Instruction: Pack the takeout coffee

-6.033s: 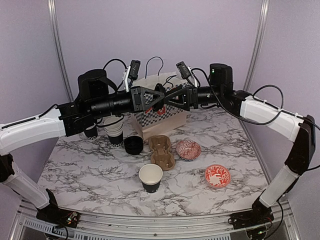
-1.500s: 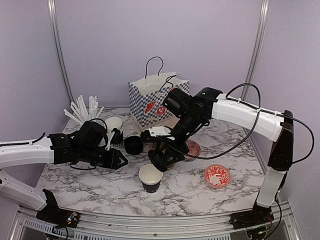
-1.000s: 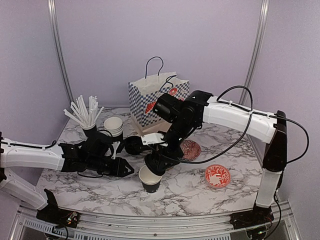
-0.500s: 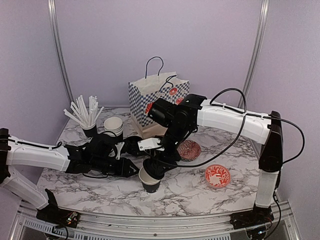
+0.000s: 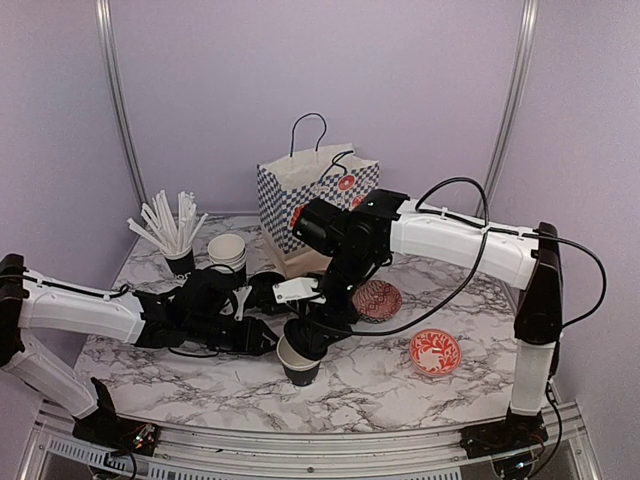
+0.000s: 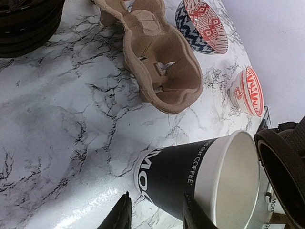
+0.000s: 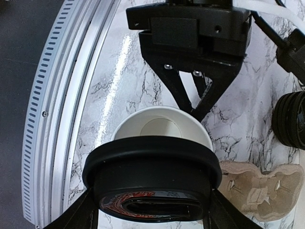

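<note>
- Cup (image 5: 300, 373): black paper with a white inside, upright on the marble table (image 5: 478, 300) near the front edge. It is open-topped and stands where it stood six seconds ago.
- Lid (image 7: 152, 174): round and black, hanging tilted right above the cup's mouth. The wrist view still shows part of the white rim beyond it. Whether it touches the rim cannot be told.
- Right gripper (image 5: 305, 338): fingers clasped on the lid from both sides. It has sunk a little closer to the cup than half a second ago. Six seconds ago this arm was raised in front of the bag.
- Left gripper (image 6: 156, 214): fingers parted and low over the table, with the tips just beside the cup's upper wall. Contact cannot be told. It has slid in from the left over the last second and a half.
- Cup carrier (image 6: 162, 71): brown pulp, empty, lying behind the cup. It has not moved.
- Stack of lids (image 6: 28, 21): black, left of the carrier.
- Far bowl (image 5: 378, 298) and near bowl (image 5: 435, 351): red-and-white, both to the right of the cup and both in the same place as before.
- Bag (image 5: 315, 200): checked paper, upright at the back.
- Cup of straws (image 5: 178, 262) and stack of cups (image 5: 228, 250): back left, now uncovered by the arms.
</note>
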Motion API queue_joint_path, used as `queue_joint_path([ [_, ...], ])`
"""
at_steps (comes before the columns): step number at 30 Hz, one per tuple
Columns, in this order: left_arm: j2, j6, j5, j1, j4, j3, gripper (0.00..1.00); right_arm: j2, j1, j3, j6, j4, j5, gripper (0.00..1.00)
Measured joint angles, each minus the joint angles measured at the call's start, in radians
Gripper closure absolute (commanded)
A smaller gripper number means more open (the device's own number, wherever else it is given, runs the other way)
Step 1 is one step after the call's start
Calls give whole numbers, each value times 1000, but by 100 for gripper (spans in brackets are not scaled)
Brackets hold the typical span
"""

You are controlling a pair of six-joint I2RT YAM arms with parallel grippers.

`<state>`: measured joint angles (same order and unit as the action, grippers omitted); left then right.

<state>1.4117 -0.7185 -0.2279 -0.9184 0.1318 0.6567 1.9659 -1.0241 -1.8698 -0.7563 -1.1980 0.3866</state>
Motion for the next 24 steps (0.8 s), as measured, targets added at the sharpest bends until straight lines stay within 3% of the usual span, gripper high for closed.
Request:
queue_joint_path([
  [9,4,0,0,0,13,-10,63,12,-15,-14,5,0,-13,22],
  [19,10,0,1,0,24,-11,63,48,-29,-17,19,0,-30,18],
  [24,10,5,15,0,-1,-10,62,48,-29,-43,24,0,-31,5],
])
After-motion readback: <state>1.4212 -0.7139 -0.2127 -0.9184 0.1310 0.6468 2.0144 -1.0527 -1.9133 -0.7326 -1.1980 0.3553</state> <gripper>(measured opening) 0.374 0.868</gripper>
